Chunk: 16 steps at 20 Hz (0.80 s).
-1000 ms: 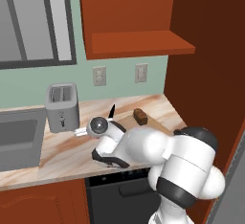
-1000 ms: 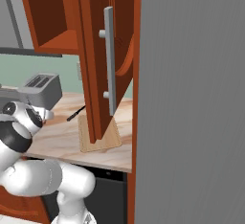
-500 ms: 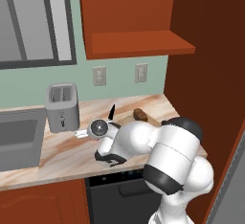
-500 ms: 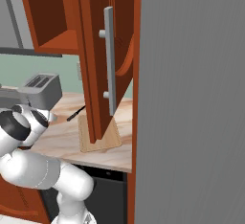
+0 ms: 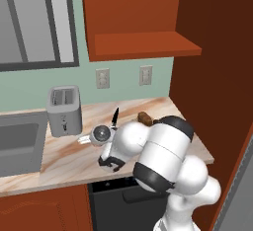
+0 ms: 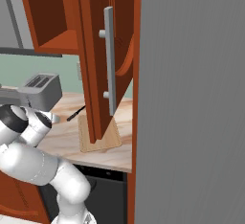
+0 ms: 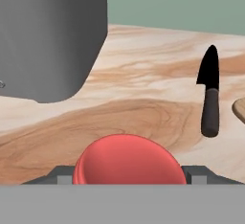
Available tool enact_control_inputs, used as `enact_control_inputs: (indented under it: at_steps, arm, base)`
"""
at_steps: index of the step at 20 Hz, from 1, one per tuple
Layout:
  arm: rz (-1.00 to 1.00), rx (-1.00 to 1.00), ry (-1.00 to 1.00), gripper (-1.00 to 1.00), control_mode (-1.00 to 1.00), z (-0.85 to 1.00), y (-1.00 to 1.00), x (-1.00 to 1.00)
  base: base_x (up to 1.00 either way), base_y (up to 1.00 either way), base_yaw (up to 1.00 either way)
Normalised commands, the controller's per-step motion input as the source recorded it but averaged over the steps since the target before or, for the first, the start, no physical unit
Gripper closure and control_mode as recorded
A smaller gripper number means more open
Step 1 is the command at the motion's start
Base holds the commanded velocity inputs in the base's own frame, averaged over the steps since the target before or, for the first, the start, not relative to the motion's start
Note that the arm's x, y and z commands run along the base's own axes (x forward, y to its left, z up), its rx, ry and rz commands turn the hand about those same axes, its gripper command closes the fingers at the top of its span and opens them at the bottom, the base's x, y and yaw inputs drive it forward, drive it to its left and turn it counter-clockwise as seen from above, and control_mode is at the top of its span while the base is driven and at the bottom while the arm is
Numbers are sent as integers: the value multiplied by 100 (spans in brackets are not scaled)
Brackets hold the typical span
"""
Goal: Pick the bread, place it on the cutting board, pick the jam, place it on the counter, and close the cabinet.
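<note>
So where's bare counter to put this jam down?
The widest bare marble lies between the toaster and the knife, ahead of the jam in the gripper. Right of the knife it is crowded: the cutting board sits under the open cabinet door, carrying the bread.

Marble-patterned counter (image 7: 143, 89), matt grey toaster (image 5: 63, 110), perhaps metal, reddish wooden cabinet (image 5: 143, 22), smooth pink-red jam (image 7: 128, 165)

Even, bright rendered light, soft faint shadows, no glare, slightly coarse edges.
</note>
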Motion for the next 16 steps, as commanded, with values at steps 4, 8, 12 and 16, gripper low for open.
enact_control_inputs:
  at_steps: [4, 8, 12, 16]
  arm:
    - [0, -3, 0, 100, -100, -24, 7, 13]
    - [0, -8, 0, 100, -100, -22, 18, 18]
    - [0, -4, 0, 100, -100, -19, 14, 19]
    - [0, -1, 0, 100, -100, -17, 7, 22]
  base:
    - [0, 0, 0]
    - [0, 0, 0]
    - [0, 0, 0]
    - [0, 0, 0]
